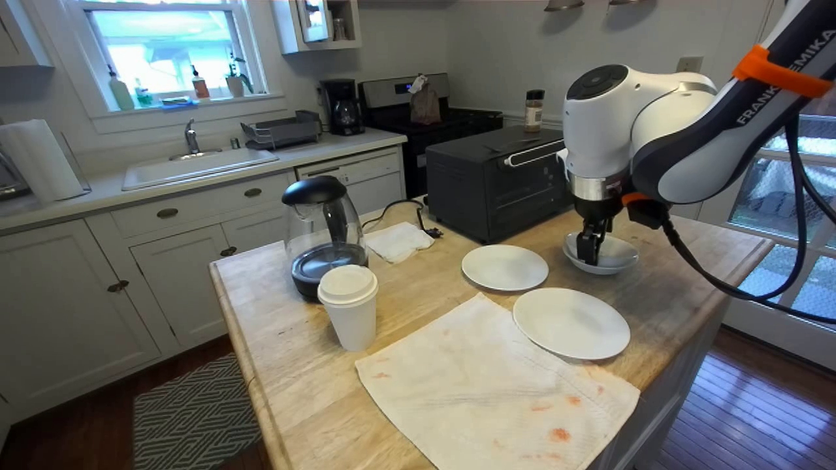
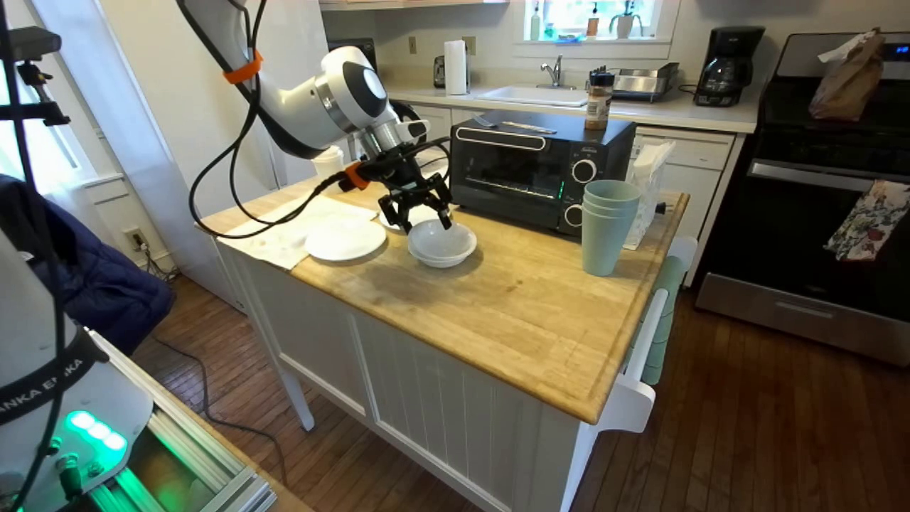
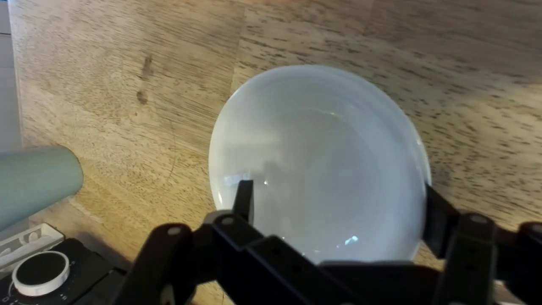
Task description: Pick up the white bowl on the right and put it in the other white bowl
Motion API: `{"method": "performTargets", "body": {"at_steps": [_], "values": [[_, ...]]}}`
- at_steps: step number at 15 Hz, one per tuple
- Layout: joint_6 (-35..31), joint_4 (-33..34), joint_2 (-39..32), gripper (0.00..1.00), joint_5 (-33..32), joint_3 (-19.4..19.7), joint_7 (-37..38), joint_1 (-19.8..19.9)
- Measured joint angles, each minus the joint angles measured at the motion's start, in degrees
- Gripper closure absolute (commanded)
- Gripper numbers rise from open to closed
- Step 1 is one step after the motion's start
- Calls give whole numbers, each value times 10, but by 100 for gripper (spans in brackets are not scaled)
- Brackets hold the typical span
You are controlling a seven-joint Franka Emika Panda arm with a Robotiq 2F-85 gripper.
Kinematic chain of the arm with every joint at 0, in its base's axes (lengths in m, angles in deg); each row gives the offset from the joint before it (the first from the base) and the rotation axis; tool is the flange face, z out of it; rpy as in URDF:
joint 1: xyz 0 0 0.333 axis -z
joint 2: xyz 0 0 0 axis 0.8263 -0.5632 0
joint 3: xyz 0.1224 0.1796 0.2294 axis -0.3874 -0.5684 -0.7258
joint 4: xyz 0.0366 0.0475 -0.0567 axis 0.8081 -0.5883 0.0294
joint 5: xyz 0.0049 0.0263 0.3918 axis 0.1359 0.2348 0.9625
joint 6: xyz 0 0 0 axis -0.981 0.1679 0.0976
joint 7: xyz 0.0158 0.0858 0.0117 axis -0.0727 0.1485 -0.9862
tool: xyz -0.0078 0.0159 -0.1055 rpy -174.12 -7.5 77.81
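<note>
Two white bowls appear nested on the wooden table: an upper bowl (image 2: 442,243) with the rim and underside of a lower bowl (image 2: 442,264) showing just below it. They also show as a stack in an exterior view (image 1: 617,253). In the wrist view the upper bowl (image 3: 313,148) fills the middle, and a second edge shows along its right rim. My gripper (image 3: 338,207) is open, its fingers wide apart. One finger is over the bowl's inside; the other is at the right rim. The gripper also shows low over the bowls in both exterior views (image 1: 591,253) (image 2: 426,225).
Two white plates (image 1: 505,267) (image 1: 571,323) lie beside the bowls, the larger partly on a stained cloth (image 1: 483,385). A black toaster oven (image 2: 526,167) stands close behind. Green cups (image 2: 608,227), a paper cup (image 1: 349,310) and a glass kettle (image 1: 307,228) stand farther off.
</note>
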Motion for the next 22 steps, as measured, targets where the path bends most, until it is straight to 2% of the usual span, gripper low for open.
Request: {"method": "performTargets", "body": {"at_steps": [6,8,9,11,12,14,17,22], "values": [[-1,1,0,76,0,3,0,0],[-4,1,0,71,0,4,0,0],[-8,1,0,61,0,5,0,0],[-22,1,1,52,0,7,0,0],[-33,1,2,45,0,8,0,1],[-49,1,4,24,0,13,-1,2],[-66,0,7,2,0,19,-3,2],[-62,-2,20,0,8,27,-3,3]]}}
